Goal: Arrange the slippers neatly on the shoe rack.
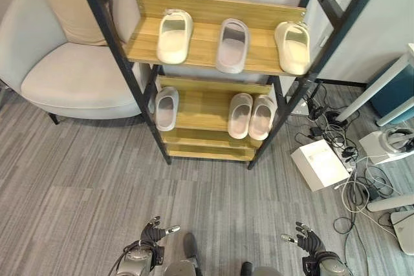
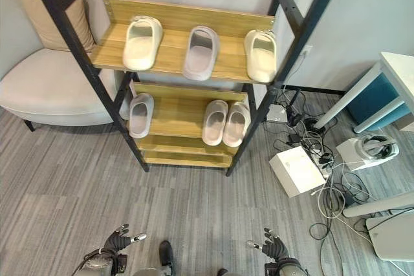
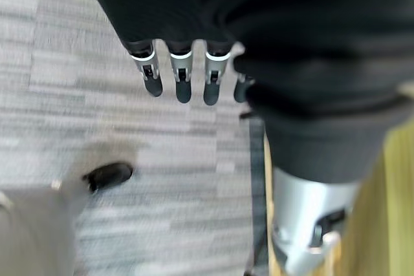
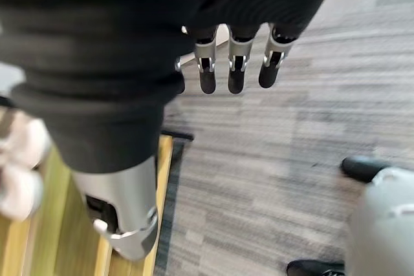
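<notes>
A wooden shoe rack (image 1: 200, 105) with black posts stands ahead of me. Its upper shelf (image 1: 259, 59) carries a cream slipper (image 1: 174, 35) at the left, a grey slipper (image 1: 232, 44) in the middle and a cream slipper (image 1: 292, 46) at the right. On the shelf below lie a pale slipper (image 1: 166, 108) at the left and a pink pair (image 1: 251, 116) side by side at the right. My left hand (image 1: 153, 232) and right hand (image 1: 305, 238) hang low over the carpet, far from the rack, fingers straight and holding nothing.
A light armchair (image 1: 71, 63) with a beige cushion stands left of the rack. Right of the rack are a white box (image 1: 319, 164), tangled cables (image 1: 336, 135), a white desk leg (image 1: 375, 85) and white devices on the floor. Grey carpet lies between me and the rack.
</notes>
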`<state>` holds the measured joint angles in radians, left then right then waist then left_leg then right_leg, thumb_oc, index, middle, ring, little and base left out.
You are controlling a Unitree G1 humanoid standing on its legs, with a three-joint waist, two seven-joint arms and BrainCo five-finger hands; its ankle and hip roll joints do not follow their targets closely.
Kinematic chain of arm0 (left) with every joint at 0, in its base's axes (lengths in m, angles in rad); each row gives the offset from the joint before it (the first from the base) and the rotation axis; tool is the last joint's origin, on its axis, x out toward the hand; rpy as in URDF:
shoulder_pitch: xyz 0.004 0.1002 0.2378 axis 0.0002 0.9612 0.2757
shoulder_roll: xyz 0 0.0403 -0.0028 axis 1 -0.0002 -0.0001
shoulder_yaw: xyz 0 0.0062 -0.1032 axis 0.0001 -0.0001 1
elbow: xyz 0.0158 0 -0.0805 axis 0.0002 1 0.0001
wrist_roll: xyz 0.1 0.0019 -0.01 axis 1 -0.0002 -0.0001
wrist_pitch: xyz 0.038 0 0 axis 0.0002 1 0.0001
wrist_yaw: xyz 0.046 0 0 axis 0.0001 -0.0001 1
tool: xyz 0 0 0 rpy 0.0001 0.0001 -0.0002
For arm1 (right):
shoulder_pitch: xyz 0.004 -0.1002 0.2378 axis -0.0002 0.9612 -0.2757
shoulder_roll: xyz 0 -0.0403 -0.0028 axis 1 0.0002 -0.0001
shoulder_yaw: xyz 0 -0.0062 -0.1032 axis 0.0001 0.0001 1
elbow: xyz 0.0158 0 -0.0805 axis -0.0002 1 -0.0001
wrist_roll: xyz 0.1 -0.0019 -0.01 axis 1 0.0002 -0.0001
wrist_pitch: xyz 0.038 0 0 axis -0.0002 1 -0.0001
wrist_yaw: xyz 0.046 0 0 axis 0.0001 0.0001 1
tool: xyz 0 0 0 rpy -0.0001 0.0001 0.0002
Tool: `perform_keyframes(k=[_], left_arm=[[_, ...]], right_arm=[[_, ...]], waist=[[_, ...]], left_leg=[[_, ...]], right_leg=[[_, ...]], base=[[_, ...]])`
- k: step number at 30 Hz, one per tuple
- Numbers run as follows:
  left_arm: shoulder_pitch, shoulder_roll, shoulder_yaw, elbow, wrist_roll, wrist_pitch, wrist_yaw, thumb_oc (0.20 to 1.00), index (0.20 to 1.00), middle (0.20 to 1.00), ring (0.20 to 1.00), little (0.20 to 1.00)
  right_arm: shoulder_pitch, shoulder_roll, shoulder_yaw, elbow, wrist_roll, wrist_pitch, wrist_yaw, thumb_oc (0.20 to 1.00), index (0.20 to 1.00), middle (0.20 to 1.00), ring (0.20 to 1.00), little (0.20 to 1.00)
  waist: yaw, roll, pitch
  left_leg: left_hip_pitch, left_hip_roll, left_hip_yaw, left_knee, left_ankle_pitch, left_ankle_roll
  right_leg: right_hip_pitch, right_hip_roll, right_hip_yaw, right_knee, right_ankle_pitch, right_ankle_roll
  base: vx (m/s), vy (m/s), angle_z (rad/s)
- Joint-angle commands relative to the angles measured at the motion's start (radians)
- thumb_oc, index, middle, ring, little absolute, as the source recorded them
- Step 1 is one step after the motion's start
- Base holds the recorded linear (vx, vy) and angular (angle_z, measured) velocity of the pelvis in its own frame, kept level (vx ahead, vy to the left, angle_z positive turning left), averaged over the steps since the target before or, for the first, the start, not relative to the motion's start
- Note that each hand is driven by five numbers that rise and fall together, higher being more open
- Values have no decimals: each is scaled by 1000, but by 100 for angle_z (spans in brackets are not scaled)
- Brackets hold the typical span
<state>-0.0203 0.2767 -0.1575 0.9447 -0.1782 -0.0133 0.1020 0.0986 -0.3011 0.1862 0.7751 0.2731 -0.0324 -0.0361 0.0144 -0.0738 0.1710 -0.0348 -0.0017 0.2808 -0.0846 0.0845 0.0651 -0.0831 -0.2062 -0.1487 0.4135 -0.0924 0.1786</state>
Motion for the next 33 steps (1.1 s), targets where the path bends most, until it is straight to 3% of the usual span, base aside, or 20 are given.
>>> perform_keyframes(k=[1, 5, 8, 10, 12, 13, 15, 17, 21, 33], left_arm=[[-14, 15, -13, -46, -18, -19, 7, 1000, 1000, 1000, 1000, 1000], [-22, 18, -14, -37, -8, -17, 7, 1000, 1000, 1000, 1000, 1000], [-19, 11, -12, -49, 0, -17, 1, 1000, 1000, 1000, 1000, 1000], [-6, 6, -8, -65, -11, -20, -9, 1000, 1000, 1000, 1000, 1000], [-13, 1, -15, -82, -35, -29, -5, 1000, 1000, 1000, 1000, 1000], [-14, -2, -22, -95, -52, -29, -1, 1000, 1000, 1000, 1000, 1000], [1, -12, -21, -92, -51, -24, -6, 1000, 1000, 1000, 1000, 1000], [6, -16, -27, -86, -39, -19, -2, 1000, 1000, 1000, 1000, 1000], [0, -17, -35, -70, -30, -23, -7, 1000, 1000, 1000, 1000, 1000], [-2, -4, -32, -69, -42, -28, -3, 1000, 1000, 1000, 1000, 1000]], right_arm=[[-5, -24, -4, -63, -16, -12, 2, 1000, 1000, 1000, 1000, 1000], [13, -25, -15, -79, -3, -16, 1, 1000, 1000, 1000, 1000, 1000], [38, -26, -21, -103, -7, -16, 2, 1000, 1000, 1000, 1000, 1000], [39, -32, -16, -76, 3, -18, 4, 1000, 1000, 1000, 1000, 1000], [34, -52, -7, -78, 5, -21, 9, 1000, 1000, 1000, 1000, 1000], [28, -61, -6, -73, 5, -18, 8, 1000, 1000, 1000, 1000, 1000], [31, -64, -13, -66, 3, -12, 8, 1000, 1000, 1000, 1000, 1000], [40, -69, -18, -65, -3, -12, 8, 1000, 1000, 1000, 1000, 1000], [39, -62, -22, -61, -12, -8, 5, 1000, 1000, 1000, 1000, 1000], [3, -39, -9, -34, -21, -8, 7, 1000, 1000, 1000, 1000, 1000]], waist=[[2, 1, 28], [-23, 8, 25], [-40, 3, 11], [-25, -2, 6], [4, -7, 30], [11, -9, 33], [13, -3, 16], [22, 13, 6], [8, 22, -10], [30, -9, -3]], left_leg=[[33, 51, 1, 16, -30, -93], [94, 36, -11, 9, -54, -103], [124, 40, -26, 22, -70, -115], [81, 67, -50, 194, -44, -150], [-5, 44, -159, 331, 2, -172], [-24, 25, -204, 294, -7, -169], [-31, 51, -201, 144, -24, -155], [-74, 77, -186, 48, 56, -165], [-25, 63, -149, 13, 40, -160], [7, 8, -114, 5, -33, -97]], right_leg=[[11, 28, 21, -163, 194, 23], [-6, 53, -64, -317, 180, 2], [13, 74, -63, -389, 196, 4], [83, 106, -56, -448, 188, -26], [117, 112, -53, -471, 190, -49], [126, 111, -52, -482, 187, -48], [139, 105, -52, -500, 180, -33], [152, 109, -58, -499, 165, -26], [163, 90, -41, -484, 139, -25], [107, 27, 1, -389, 147, 19]], base=[[165, 45, 13], [189, -6, 8], [173, -159, 28], [94, -224, 24], [14, -138, 1], [63, -34, 10], [145, 50, -17], [138, 85, -18], [153, 143, -22], [83, 124, -9]])
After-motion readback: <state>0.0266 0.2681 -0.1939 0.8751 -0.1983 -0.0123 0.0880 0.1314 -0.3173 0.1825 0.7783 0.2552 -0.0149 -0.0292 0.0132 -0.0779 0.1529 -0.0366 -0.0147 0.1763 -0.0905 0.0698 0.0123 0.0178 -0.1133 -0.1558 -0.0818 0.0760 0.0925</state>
